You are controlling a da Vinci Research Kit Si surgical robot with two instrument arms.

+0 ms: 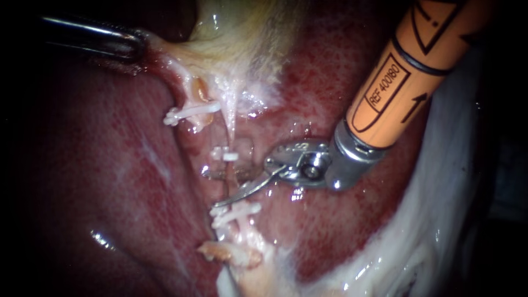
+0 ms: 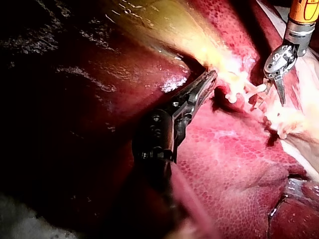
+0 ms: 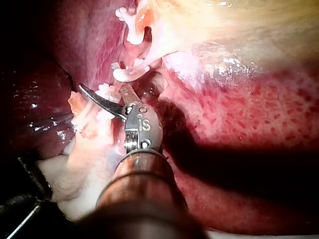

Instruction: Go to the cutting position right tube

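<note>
Mottled dark-red liver (image 1: 341,231) underlies everything. Pale yellowish gallbladder (image 1: 247,38) is pinched by the steel-jawed left instrument (image 1: 140,47). Orange-shafted right instrument (image 1: 217,188), curved blades parted and gripping nothing, straddles the thin pinkish right tube (image 1: 231,129). Tube runs crosswise to the blades, between white plastic clips (image 1: 226,156).

We see bare liver (image 1: 99,181) open beside the right tube (image 1: 230,129), but clips (image 1: 236,212) hem our right instrument's (image 1: 215,188) parted blades above and below (a narrow slot), and our left instrument (image 1: 135,45), gripping the gallbladder (image 1: 242,33), bars the upper left.
</note>
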